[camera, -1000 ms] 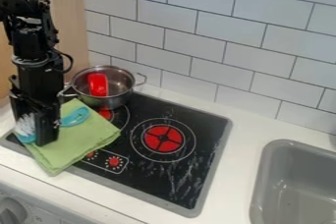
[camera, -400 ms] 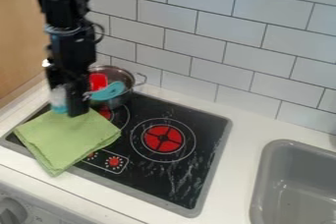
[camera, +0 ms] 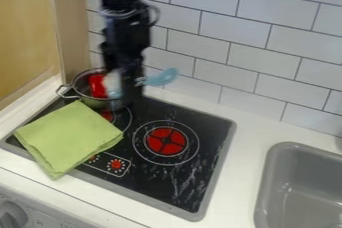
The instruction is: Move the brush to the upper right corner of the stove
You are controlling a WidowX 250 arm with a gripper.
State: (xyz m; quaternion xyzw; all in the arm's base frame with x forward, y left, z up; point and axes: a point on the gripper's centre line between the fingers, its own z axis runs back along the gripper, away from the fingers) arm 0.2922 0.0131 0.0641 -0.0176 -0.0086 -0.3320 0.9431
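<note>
Transfer step: tool [camera: 125,101] is clamped on the brush [camera: 162,77] mid-length, brush off the stove [camera: 207,128] and up by the right side of the pot [camera: 82,83] at the far left, bristles on the left, blue end on the right. Next move, I'd say, is a carry right at this height, clear of the pot rim and the tiles [camera: 259,72], to over the far right corner. Then lower until the brush lies fully inside the stove edge and only then let go, else it may tip onto the worktop [camera: 250,127].
</note>
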